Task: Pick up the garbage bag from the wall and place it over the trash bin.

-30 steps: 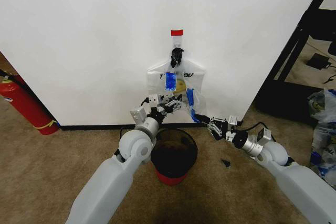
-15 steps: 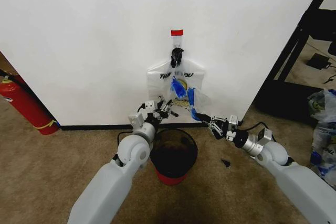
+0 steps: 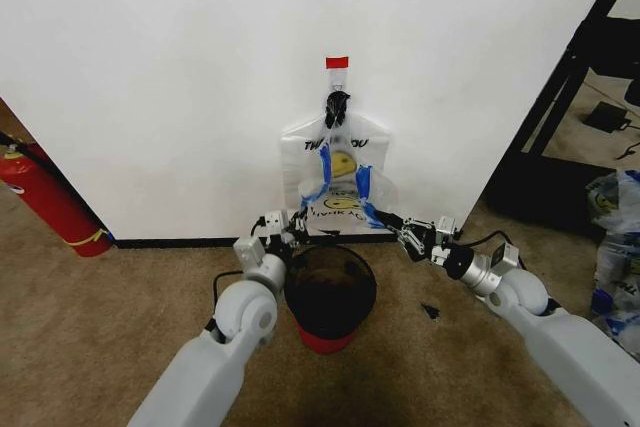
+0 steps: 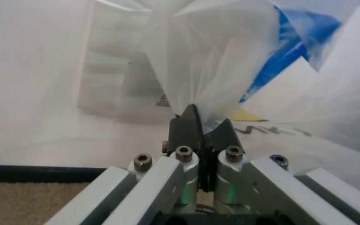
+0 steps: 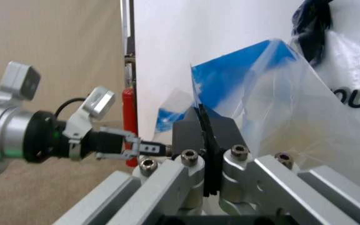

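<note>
The garbage bag [image 3: 340, 175] hangs flat against the wall [image 3: 180, 77], its knotted black top caught on a small hook under a strip of red tape [image 3: 337, 62]. Its lower edge is drawn outward to both sides, with blue print showing along the two pulled folds and a yellow smiley face between them.

The left end effector [image 3: 296, 226] sits at the bag's lower left corner, just above the rim of the trash bin [image 3: 331, 292]. In the left wrist view its fingers [image 4: 183, 126] are pressed together with a pleat of the thin white plastic pinched between them.

The right end effector [image 3: 398, 229] holds the lower right corner — the right wrist view shows its fingers [image 5: 205, 133] closed on a blue-printed fold of the bag.

The trash bin stands on the carpet directly below the bag, close to the black baseboard [image 3: 170, 241], mouth open and unlined. A red fire extinguisher [image 3: 45, 197] leans at the wall's left end, well apart from the bin.
</note>
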Controlling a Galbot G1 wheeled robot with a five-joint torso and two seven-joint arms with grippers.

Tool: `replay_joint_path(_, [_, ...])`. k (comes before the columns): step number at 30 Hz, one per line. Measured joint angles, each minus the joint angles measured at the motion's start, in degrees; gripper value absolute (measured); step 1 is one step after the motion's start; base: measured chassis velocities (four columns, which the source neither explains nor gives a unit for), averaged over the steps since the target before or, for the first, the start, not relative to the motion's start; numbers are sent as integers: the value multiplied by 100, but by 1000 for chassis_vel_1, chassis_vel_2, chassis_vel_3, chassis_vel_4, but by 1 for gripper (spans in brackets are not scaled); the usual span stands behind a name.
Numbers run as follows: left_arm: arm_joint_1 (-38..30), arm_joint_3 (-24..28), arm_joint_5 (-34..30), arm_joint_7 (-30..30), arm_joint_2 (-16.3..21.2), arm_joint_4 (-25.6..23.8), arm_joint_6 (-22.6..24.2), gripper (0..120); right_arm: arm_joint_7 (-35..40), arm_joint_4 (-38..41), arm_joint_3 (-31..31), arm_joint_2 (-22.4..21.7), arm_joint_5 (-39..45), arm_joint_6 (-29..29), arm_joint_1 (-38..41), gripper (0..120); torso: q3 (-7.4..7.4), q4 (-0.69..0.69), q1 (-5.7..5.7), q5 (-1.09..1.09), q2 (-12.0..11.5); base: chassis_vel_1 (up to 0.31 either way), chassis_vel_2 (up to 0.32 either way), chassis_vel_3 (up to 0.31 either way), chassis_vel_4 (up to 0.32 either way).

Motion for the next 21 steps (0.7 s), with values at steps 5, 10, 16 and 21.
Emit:
replay_joint_path(5, [46, 52, 168, 330, -50, 52, -348, 0, 23, 5, -6, 1, 34, 27, -3, 0, 0, -1, 0, 0, 0, 0, 0, 0, 0])
replay_joint_path(10, [78, 113, 808, 832, -41, 252, -897, 15, 60, 25, -8, 9, 74, 65, -20, 0, 0, 0, 0, 0, 0, 0, 0, 0, 0])
replay_joint_path(16, [73, 116, 1578, 1152, 33, 396, -1306, 32, 78, 17, -2, 9, 102, 88, -27, 0, 0, 0, 0, 0, 0, 0, 0, 0, 0])
replay_joint_path(21, [-110, 75, 2638, 1274, 143, 602, -1660, 54, 78, 0, 1, 36, 114, 101, -27, 0, 0, 0, 0, 0, 0, 0, 0, 0, 0])
